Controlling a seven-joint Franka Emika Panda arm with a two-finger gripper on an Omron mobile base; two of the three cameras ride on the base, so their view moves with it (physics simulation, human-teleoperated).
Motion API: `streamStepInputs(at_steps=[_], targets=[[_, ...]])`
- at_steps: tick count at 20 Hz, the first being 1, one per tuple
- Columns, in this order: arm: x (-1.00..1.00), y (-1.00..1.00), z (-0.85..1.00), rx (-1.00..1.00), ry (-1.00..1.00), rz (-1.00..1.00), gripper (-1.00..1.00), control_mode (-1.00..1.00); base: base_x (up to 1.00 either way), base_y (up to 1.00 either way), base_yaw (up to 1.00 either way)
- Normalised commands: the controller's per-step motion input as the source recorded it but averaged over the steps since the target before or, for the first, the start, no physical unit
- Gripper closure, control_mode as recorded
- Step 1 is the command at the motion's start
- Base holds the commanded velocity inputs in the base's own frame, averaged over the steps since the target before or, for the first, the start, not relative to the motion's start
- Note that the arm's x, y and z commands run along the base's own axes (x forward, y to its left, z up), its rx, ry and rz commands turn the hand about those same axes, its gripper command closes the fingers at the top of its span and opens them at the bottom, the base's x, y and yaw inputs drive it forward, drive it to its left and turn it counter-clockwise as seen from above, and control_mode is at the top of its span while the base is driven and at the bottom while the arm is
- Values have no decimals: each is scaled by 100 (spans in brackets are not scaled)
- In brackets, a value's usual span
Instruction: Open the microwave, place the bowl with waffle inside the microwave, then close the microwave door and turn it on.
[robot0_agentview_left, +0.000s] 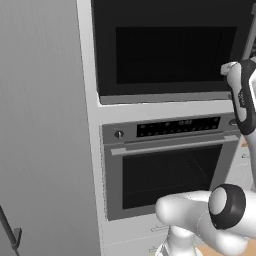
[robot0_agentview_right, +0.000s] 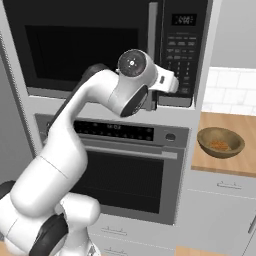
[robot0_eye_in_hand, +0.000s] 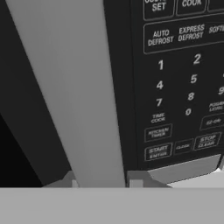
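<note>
The black microwave (robot0_agentview_left: 170, 50) (robot0_agentview_right: 80, 45) is built in above the oven, and the microwave door (robot0_agentview_right: 85, 47) sits flush. Its long grey vertical handle (robot0_agentview_right: 152, 30) (robot0_eye_in_hand: 83, 96) stands just left of the keypad (robot0_agentview_right: 181, 50) (robot0_eye_in_hand: 183, 87). My gripper (robot0_agentview_right: 153, 95) is at the handle's lower end, shut on it, with the forearm covering the fingers. In the hand view the bar runs down to the bottom middle, very close. The wooden bowl with waffle (robot0_agentview_right: 220, 142) rests on the wooden counter (robot0_agentview_right: 230, 165) to the right, apart from the arm.
The grey oven (robot0_agentview_left: 170, 170) (robot0_agentview_right: 125, 170) with its horizontal bar handle sits right under the microwave. A tall grey cabinet face (robot0_agentview_left: 45, 125) fills the left side. White wall tiles (robot0_agentview_right: 232, 90) rise behind the counter.
</note>
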Motion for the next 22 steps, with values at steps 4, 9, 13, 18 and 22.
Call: streamStepInputs(at_steps=[4, 9, 13, 18, 22], targets=[[-75, 25, 6, 0, -11, -6, 100, -100, 0, 0, 0], [-59, 13, 1, 0, -5, -2, 100, -100, 0, 0, 0], [-52, 12, 1, 0, -2, -4, 100, -100, 0, 0, 0], [-53, 17, 1, 0, -3, -4, 100, -100, 0, 0, 0], [-62, 21, 3, 0, -7, -4, 100, -100, 0, 0, 0]])
